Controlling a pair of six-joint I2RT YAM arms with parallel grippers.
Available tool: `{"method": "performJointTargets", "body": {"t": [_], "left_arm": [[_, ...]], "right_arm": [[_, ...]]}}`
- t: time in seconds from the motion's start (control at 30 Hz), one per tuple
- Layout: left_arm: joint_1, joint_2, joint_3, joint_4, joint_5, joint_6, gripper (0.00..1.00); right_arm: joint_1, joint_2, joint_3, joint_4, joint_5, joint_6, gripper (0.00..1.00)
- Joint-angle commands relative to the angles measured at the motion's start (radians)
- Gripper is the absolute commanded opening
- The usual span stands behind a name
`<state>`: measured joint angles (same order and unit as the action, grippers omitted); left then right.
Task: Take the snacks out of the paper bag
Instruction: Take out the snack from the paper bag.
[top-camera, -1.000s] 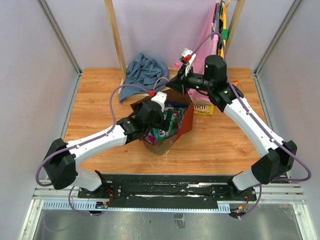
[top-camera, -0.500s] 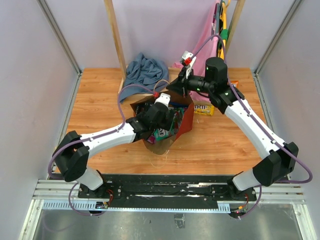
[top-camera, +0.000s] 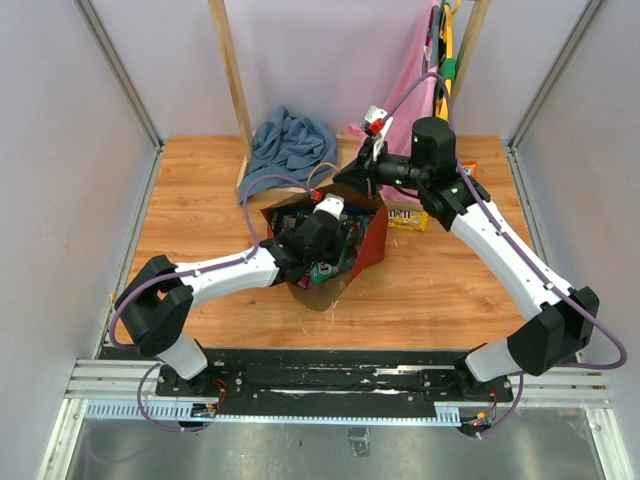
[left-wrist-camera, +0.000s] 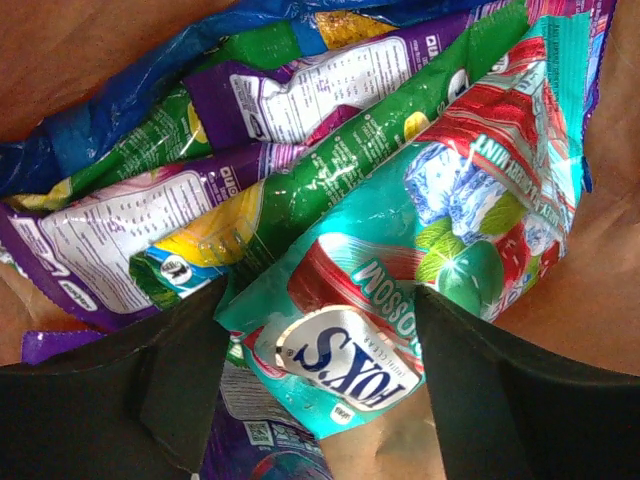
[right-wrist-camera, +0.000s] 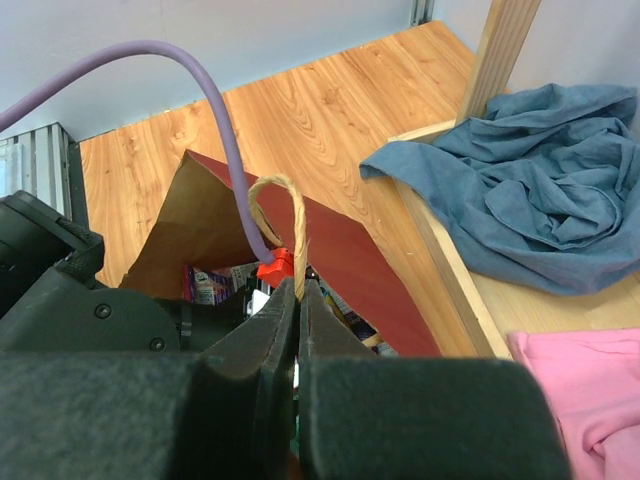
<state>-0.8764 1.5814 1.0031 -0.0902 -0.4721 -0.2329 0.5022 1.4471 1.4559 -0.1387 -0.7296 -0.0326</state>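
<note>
I see a wooden table (top-camera: 190, 200) with pale walls on three sides. At the back there is a wooden post (top-camera: 231, 80). A blue-grey cloth (top-camera: 291, 141) lies crumpled next to it. A pink garment (top-camera: 419, 92) hangs at the back right.

The paper bag (top-camera: 375, 240) sits in the middle of the table, between my two arms. It is red outside and brown inside, and its mouth is open. A yellow M&M's packet (top-camera: 408, 217) lies on the table just beside the bag, on its right. An orange packet (top-camera: 468, 167) peeks out behind my right arm.

The rest of the snacks I can see are inside the bag, piled on top of each other. There is a teal packet (left-wrist-camera: 440, 230) on top, a green packet (left-wrist-camera: 370, 150) and a purple packet (left-wrist-camera: 110, 235) beside it, and a big blue bag (left-wrist-camera: 90, 125) under them.

My left gripper (left-wrist-camera: 318, 295) is down inside the bag. Its jaws are spread wide, one on each side of the teal packet, and they are not squeezing it.

My right gripper (right-wrist-camera: 297, 300) is at the back rim of the bag. Its jaws are pinched tight on the twine handle (right-wrist-camera: 284, 212), and the loop stands up out of them.
</note>
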Motion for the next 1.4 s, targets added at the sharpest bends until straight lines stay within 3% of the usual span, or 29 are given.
{"method": "performJointTargets", "body": {"t": [0.0, 0.23, 0.37, 0.53, 0.6, 0.63, 1.07, 1.37], "left_arm": [[-0.007, 0.001, -0.007, 0.015, 0.013, -0.003, 0.71], [-0.007, -0.049, -0.002, -0.011, 0.024, -0.002, 0.58], [-0.007, -0.079, -0.004, -0.031, 0.048, -0.012, 0.32], [-0.007, -0.138, -0.002, -0.075, 0.047, -0.014, 0.17], [-0.007, -0.173, 0.002, -0.099, 0.052, -0.012, 0.03], [-0.007, -0.192, 0.004, -0.106, 0.060, -0.011, 0.01], [-0.007, -0.508, 0.160, -0.280, 0.194, 0.006, 0.01], [-0.007, -0.706, 0.278, -0.268, 0.379, 0.036, 0.01]], "right_arm": [[-0.011, -0.043, -0.015, 0.020, -0.027, -0.012, 0.01], [-0.011, -0.042, -0.017, 0.019, -0.023, -0.013, 0.01], [-0.011, -0.040, -0.018, 0.018, -0.022, -0.013, 0.01], [-0.011, -0.048, -0.018, 0.008, -0.019, -0.020, 0.01], [-0.011, -0.051, -0.021, 0.009, -0.013, -0.020, 0.01], [-0.011, -0.052, -0.022, 0.012, -0.011, -0.018, 0.01], [-0.013, -0.092, -0.049, 0.017, 0.063, -0.018, 0.01], [-0.020, -0.122, -0.077, 0.008, 0.079, -0.032, 0.01]]}}
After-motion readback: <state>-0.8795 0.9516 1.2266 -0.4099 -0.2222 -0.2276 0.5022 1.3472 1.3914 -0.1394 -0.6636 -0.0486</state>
